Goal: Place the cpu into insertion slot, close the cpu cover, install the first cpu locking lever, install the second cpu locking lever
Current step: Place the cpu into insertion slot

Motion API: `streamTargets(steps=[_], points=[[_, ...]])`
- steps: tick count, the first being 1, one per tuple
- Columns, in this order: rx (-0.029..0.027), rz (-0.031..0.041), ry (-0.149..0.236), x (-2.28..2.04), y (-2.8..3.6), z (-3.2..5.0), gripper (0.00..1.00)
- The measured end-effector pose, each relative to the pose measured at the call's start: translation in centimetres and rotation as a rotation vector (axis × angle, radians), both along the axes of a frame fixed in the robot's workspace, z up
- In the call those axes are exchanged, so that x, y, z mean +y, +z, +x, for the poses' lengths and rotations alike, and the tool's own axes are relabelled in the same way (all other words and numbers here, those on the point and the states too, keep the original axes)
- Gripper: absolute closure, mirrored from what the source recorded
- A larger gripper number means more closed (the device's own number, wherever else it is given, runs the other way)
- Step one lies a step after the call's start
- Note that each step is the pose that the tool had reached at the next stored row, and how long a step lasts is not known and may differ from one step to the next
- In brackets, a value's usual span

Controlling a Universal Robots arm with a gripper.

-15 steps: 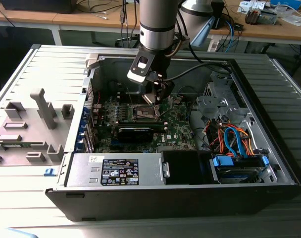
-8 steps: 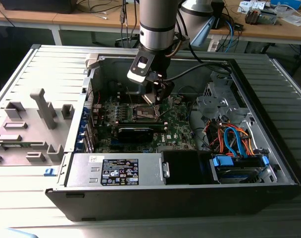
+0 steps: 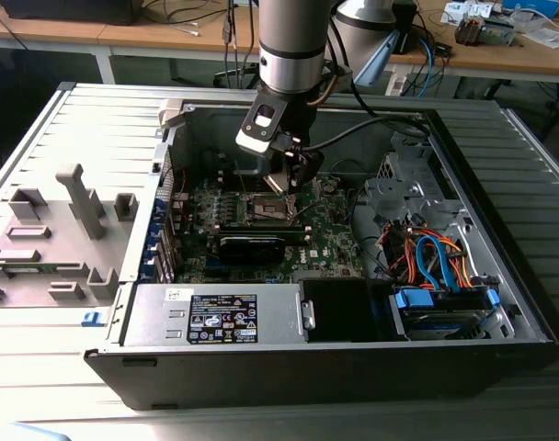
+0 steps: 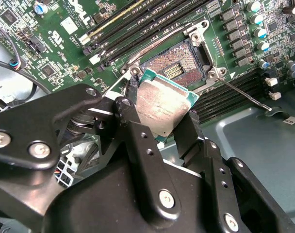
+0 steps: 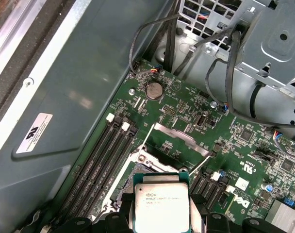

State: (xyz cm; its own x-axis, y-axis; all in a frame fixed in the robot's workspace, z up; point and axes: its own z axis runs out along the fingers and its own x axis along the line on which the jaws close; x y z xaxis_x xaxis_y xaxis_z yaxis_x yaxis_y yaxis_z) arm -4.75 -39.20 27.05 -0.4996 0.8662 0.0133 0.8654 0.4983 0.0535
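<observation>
cpu (image 5: pixel 159 206) w/ printed top in gripper (image 4: pixel 159 121)

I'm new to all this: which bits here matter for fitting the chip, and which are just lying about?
Job: gripper holding the cpu; insertion slot; cpu cover; locking lever.
Lying about: memory slots; coin battery; power supply; drive cables.
</observation>
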Motion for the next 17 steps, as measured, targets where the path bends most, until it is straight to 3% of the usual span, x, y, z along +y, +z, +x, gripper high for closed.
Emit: streamTargets(steps=[17], points=[[-0.0001, -0.0029, -0.036, 0.0, -0.05, 0.0, 0.45]])
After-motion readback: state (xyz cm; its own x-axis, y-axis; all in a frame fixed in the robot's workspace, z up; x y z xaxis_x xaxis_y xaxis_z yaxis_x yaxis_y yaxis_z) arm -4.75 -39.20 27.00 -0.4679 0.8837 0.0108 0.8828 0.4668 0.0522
